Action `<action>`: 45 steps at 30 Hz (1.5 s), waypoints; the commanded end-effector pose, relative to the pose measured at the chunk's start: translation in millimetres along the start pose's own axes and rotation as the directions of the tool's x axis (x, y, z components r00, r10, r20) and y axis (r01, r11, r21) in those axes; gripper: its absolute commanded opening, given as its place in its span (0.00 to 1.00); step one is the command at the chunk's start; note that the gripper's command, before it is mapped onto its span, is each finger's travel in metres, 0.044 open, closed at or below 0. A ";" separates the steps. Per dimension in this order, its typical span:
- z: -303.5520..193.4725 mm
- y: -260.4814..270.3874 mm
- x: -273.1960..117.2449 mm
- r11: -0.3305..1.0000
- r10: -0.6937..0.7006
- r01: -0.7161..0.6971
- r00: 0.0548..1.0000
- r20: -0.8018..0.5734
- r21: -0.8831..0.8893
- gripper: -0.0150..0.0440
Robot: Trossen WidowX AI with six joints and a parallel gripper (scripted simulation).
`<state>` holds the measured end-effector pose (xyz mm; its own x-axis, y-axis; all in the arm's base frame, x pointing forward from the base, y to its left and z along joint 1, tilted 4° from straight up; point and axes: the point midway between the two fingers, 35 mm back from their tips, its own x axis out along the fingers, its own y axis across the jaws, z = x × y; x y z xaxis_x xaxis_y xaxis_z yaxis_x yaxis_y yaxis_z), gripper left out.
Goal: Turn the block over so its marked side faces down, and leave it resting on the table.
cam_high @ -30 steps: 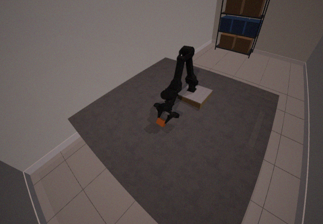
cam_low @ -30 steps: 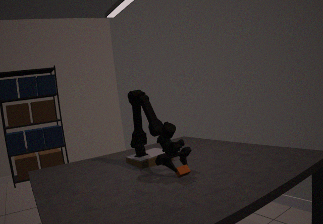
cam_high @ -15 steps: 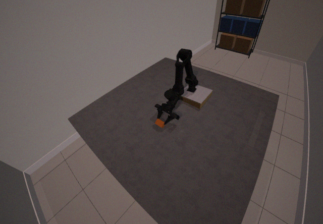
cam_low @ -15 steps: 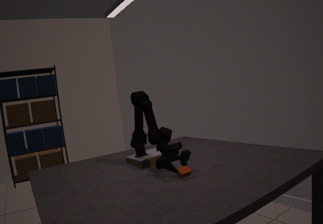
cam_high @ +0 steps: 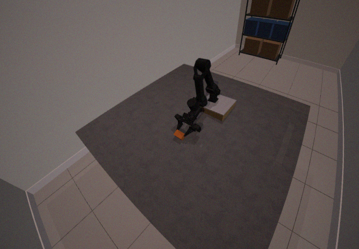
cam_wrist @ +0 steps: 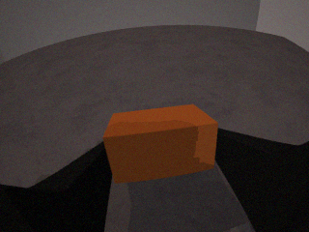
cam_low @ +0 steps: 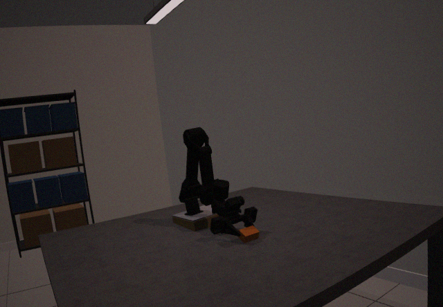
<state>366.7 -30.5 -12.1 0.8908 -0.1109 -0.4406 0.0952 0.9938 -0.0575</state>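
Note:
An orange block (cam_high: 179,134) (cam_low: 249,234) (cam_wrist: 156,155) is held by its two ends between the fingertips. My gripper (cam_high: 182,132) (cam_low: 246,229) (cam_wrist: 160,142) is shut on it and reaches out low and nearly level over the grey table (cam_high: 202,182) (cam_low: 178,264) (cam_wrist: 159,63). The block is at or just above the table; the views do not show clearly whether it touches. In the wrist view a long side and the top face show, both plain orange with shadow across them. No mark can be made out on the visible faces.
The arm's base stands on a low box (cam_high: 222,106) (cam_low: 189,222) with a pale top, close behind the gripper. A wall runs along one side of the table. A shelf rack (cam_high: 269,17) (cam_low: 44,171) with blue and brown boxes stands in the far background.

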 end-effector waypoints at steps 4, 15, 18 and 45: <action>-1.3 0.5 -3.8 1.000 0.005 -0.005 1.000 0.026 -0.006 0.25; -1.3 0.5 -3.8 1.000 0.005 -0.005 1.000 0.026 -0.006 0.34; -1.3 0.5 -3.8 1.000 0.005 -0.005 1.000 0.026 -0.006 0.48; -1.3 0.5 -3.8 1.000 0.005 -0.005 1.000 0.026 -0.006 1.00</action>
<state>363.4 -30.2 -11.1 0.9025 -0.1103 -0.4163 0.0948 0.9938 -0.0579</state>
